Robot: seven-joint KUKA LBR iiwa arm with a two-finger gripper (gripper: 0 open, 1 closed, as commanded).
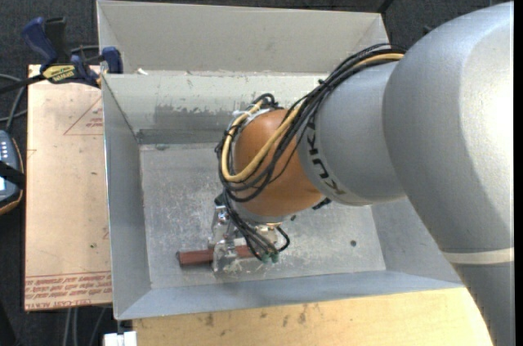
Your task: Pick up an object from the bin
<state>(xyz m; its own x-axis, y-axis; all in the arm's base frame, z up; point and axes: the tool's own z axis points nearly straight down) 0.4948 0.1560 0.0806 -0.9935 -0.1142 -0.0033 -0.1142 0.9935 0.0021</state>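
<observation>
Grey arm (458, 132) holds its gripper (233, 256) over a reddish-brown bar (192, 258) by the bin's (270, 291) front wall; whether it is clamped, I cannot tell. The bar seems stiff and light: grasp mid-length.

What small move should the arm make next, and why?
Probably a slight shift toward the view's left: the gripper sits low over the right end of the reddish-brown stick, near the bin's front wall, not over its middle.

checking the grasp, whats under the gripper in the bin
A reddish-brown stick lies on the bin floor, one end sticking out from beneath the gripper. Its other end is covered by the gripper.
</observation>
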